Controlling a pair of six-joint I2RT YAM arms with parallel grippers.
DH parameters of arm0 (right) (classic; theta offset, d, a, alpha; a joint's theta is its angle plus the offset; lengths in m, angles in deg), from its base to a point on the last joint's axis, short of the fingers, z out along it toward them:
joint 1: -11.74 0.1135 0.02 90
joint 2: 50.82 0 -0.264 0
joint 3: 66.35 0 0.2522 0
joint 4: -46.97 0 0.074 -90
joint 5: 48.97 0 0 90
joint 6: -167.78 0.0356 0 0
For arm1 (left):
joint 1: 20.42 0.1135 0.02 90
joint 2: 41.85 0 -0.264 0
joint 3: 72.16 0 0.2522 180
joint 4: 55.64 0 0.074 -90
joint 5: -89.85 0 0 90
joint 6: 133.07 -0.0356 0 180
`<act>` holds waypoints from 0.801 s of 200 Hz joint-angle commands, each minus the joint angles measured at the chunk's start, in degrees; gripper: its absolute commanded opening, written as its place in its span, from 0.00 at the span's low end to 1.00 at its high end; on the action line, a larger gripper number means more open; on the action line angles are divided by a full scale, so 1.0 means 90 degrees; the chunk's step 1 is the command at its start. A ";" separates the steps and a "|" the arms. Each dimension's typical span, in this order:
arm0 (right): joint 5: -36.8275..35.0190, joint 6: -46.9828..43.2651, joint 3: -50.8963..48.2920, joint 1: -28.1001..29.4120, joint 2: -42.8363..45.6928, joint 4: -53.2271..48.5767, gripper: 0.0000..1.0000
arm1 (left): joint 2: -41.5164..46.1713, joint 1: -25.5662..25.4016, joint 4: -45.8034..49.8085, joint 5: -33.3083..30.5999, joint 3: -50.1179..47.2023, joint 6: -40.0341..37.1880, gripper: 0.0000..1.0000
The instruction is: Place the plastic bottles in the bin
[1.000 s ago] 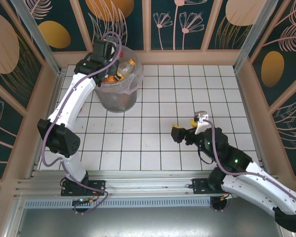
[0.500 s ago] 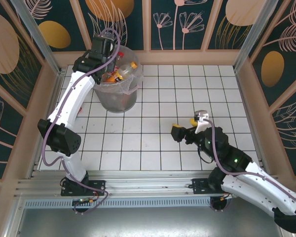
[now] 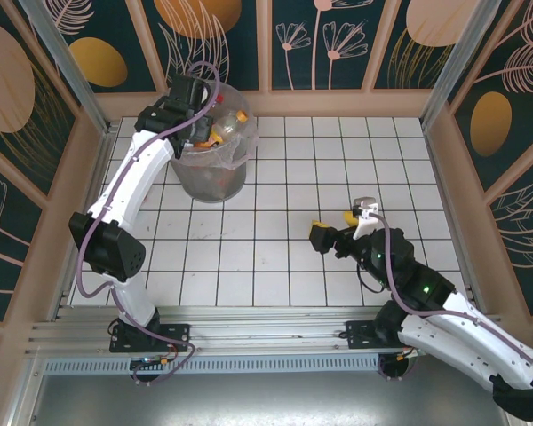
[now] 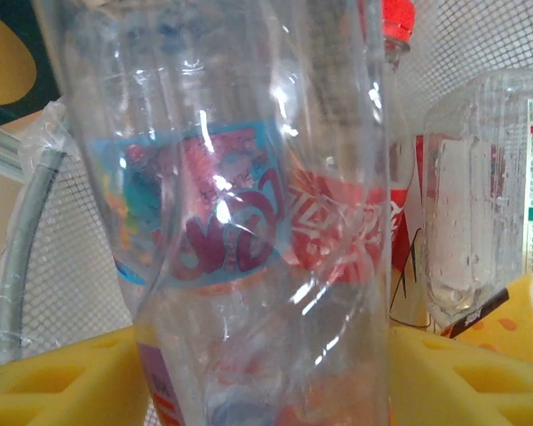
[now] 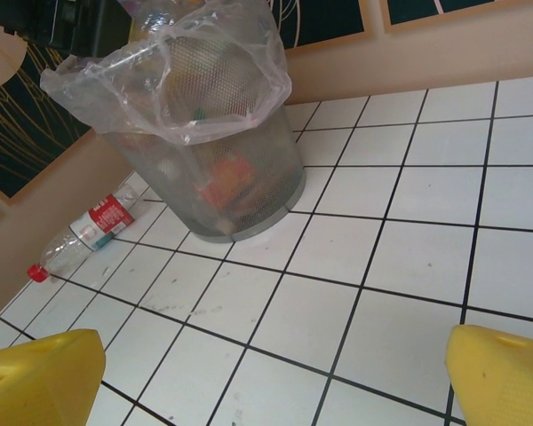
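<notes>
The bin (image 3: pixel 215 177), grey mesh lined with a clear bag, stands at the far left and holds several plastic bottles (image 3: pixel 229 124). My left gripper (image 3: pixel 204 131) hangs over its near-left rim. In the left wrist view a clear bottle with a blue label (image 4: pixel 204 204) stands upright between my yellow fingers (image 4: pixel 62 382) and fills the gap from pad to pad. Behind it are a red-labelled bottle (image 4: pixel 342 222) and another clear one (image 4: pixel 480 195). My right gripper (image 3: pixel 330 227) hovers open and empty over the tiles, facing the bin (image 5: pixel 222 151). One red-labelled bottle (image 5: pixel 93 226) lies on the floor left of the bin.
Wooden walls close the tiled floor on three sides, and the bin sits close to the far-left corner. White tiles (image 5: pixel 400 257) stretch between my right gripper (image 5: pixel 266 390) and the bin. The left arm (image 3: pixel 129 191) reaches along the left wall.
My left gripper has shifted slightly over the bin's rim, first up and then back down. The right arm has stayed where it was.
</notes>
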 commanded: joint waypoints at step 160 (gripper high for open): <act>0.0513 -0.0053 -0.0269 -0.0123 0.0250 0.0360 0.99 | 0.2515 0.0034 -0.1243 -0.0241 -0.1678 0.1617 0.99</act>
